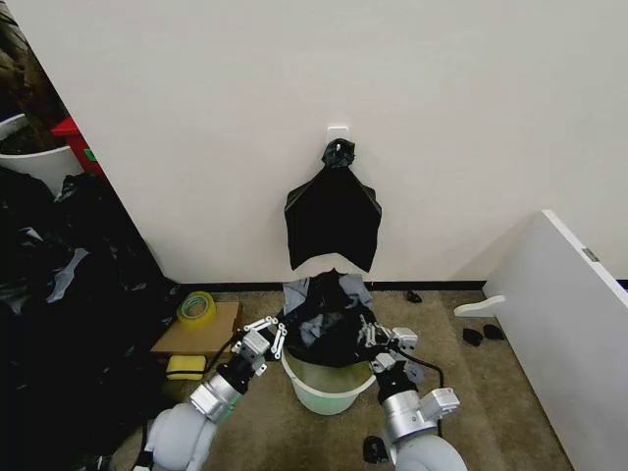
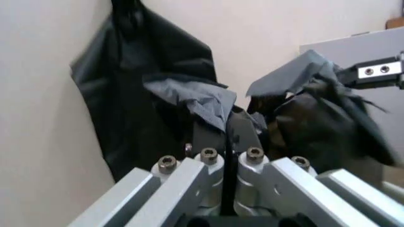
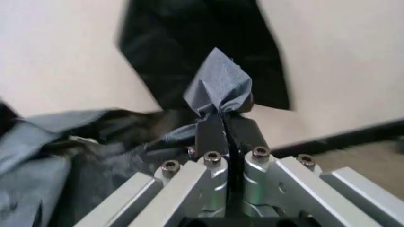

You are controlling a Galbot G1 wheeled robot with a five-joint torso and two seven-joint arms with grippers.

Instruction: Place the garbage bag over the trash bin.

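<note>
The pale green trash bin stands on the carpet just in front of me. A glossy black garbage bag hangs bunched over its top, held up between both arms. My left gripper is shut on the bag's left edge, and the left wrist view shows a fold of the garbage bag pinched in my left gripper. At the bag's right edge my right gripper is shut too, with a crumpled tip of the garbage bag sticking out of my right gripper.
A knot-topped bunch of black bags hangs from a wall hook behind the bin. A heap of black sheeting fills the left. A cardboard piece with a tape roll lies left; a white panel stands right.
</note>
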